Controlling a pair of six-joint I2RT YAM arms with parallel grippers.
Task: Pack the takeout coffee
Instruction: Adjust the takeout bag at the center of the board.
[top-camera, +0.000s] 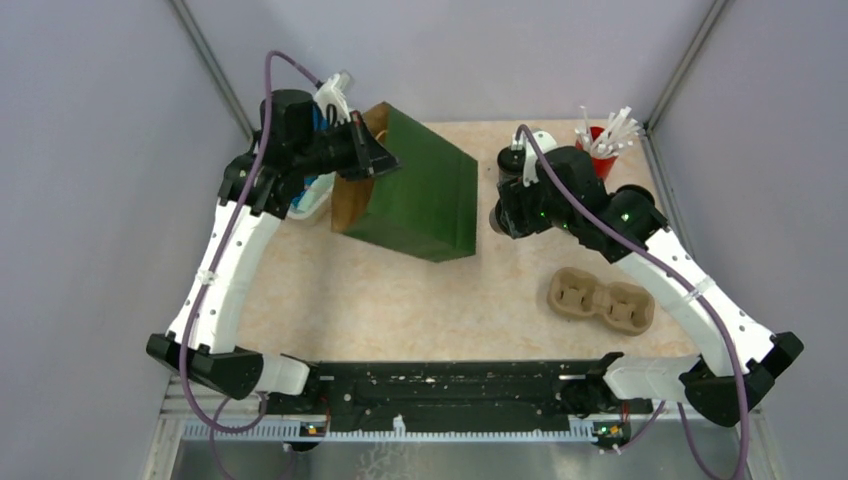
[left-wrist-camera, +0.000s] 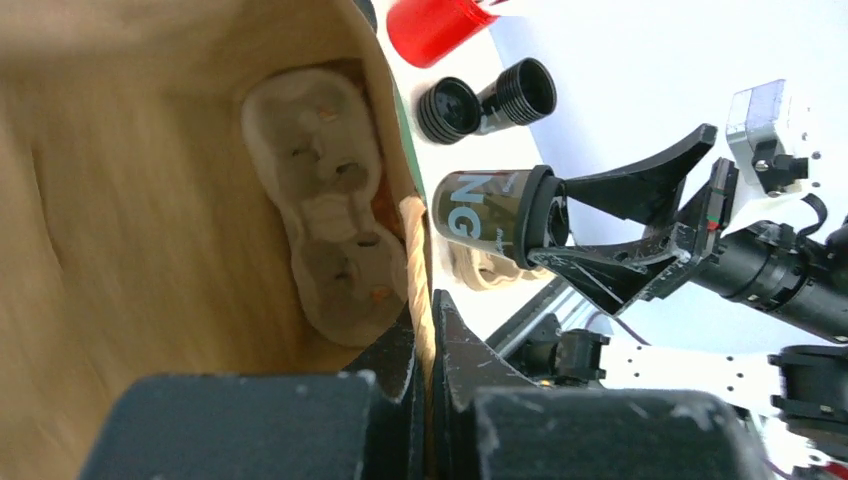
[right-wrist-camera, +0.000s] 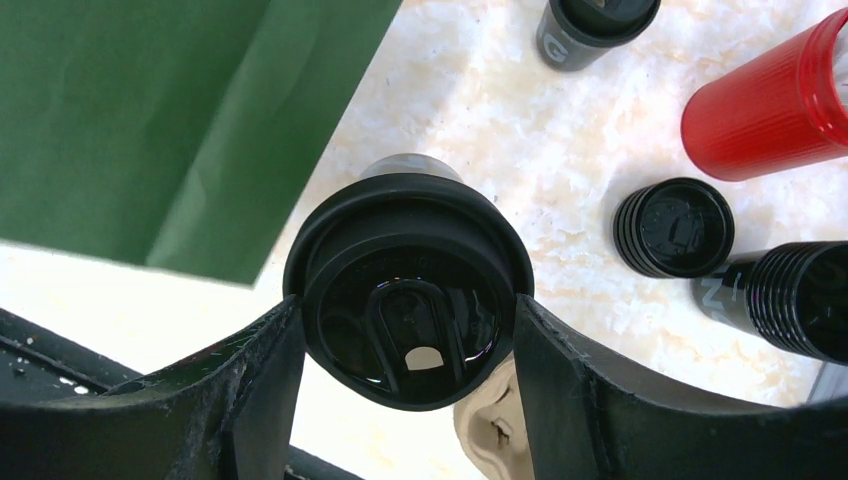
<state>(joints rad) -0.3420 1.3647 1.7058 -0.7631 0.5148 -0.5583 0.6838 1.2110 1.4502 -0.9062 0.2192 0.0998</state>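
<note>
Near edge: a tan moulded-pulp two-cup carrier (top-camera: 600, 300) lay on the beige speckled table (top-camera: 400, 310), in front of the arm bases.
Right arm: the right gripper (right-wrist-camera: 408, 345) stood wide, its jaws clamped on a small black disposable cup with a round black lid (left-wrist-camera: 480, 215) — just right of the bag, outside it.
Bag: a tall green paper bag (top-camera: 425, 195) was held up tilted over mid-table; a second pulp carrier (left-wrist-camera: 325, 200) lay inside.
Left arm: the left gripper (left-wrist-camera: 428, 335) was pinched tight on the bag's twisted tan rope handle (left-wrist-camera: 416, 250).
Far side: a red ribbed cup of white sticks (top-camera: 600, 150) — other black lidded cups (right-wrist-camera: 598, 25) near it.
</note>
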